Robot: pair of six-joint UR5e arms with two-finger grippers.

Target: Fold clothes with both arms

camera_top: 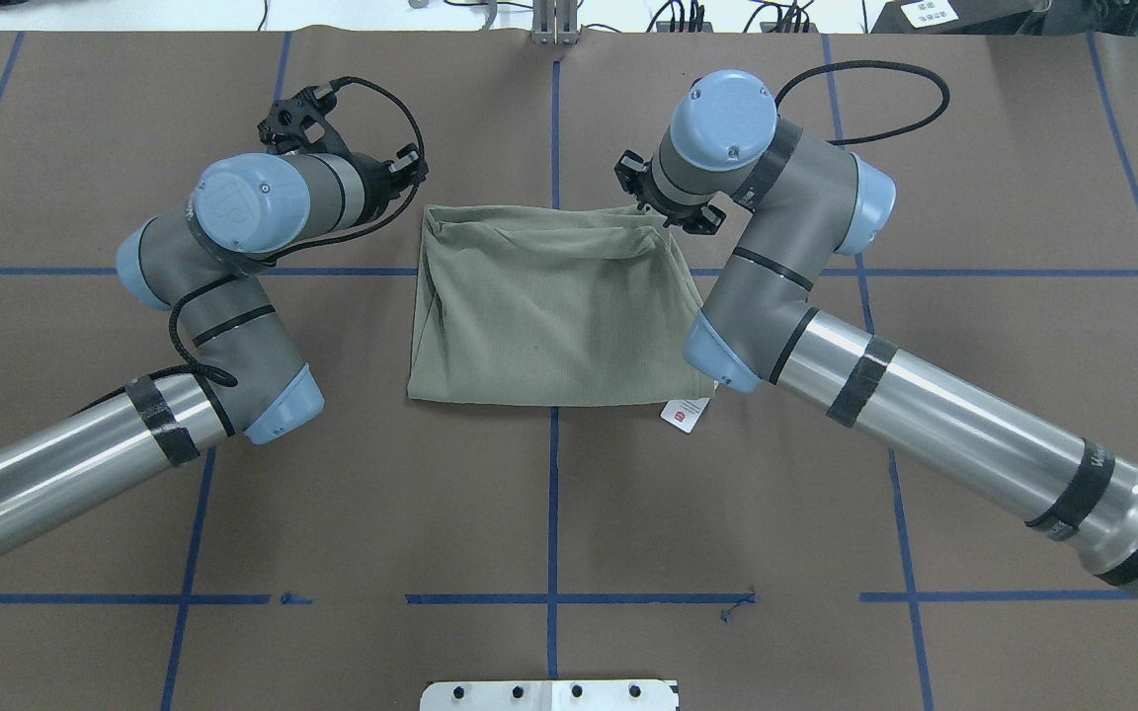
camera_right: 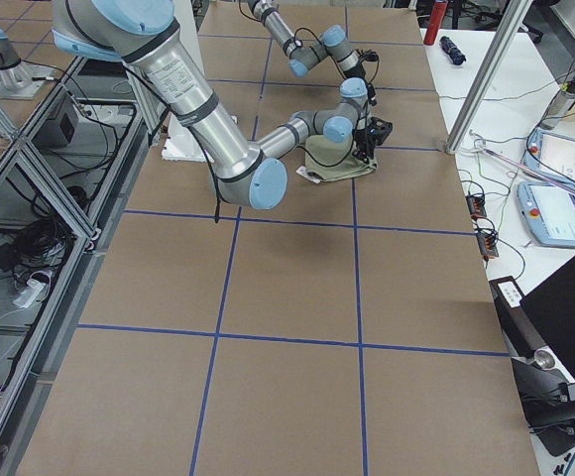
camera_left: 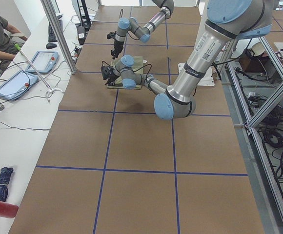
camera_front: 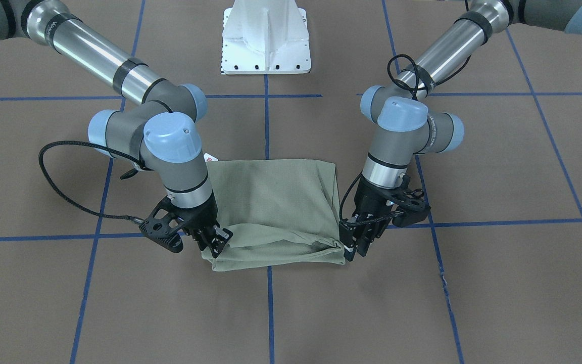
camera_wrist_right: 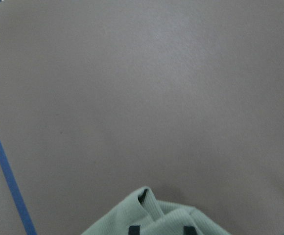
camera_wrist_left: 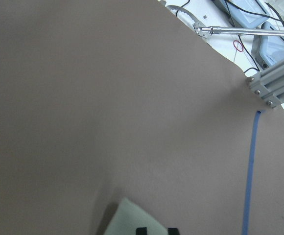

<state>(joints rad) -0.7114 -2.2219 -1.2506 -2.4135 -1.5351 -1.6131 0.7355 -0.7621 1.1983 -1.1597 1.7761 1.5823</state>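
Counter (camera_front: 473, 303): brown paper cover crossed by blue tape lines (camera_front: 269, 303).
Left pincer (camera_front: 352, 246): low at the counter, opening at one outer corner of the shirt (its wrist view shows cloth between the tips).
Right pincer (camera_front: 216, 239): opening likewise at the other outer corner, with cloth bunched there.
Shirt (camera_front: 271, 202): green, folded to a rough rectangle, lying mid-counter between both arms; a white tag (camera_top: 685, 415) pokes out at its robot-side edge.
Risk: uneven lifting could pull a corner free or skew the fold; the rumpled edge suggests loose layers might drop out.
Containers: none that I can see; the shirt rests directly on the paper.
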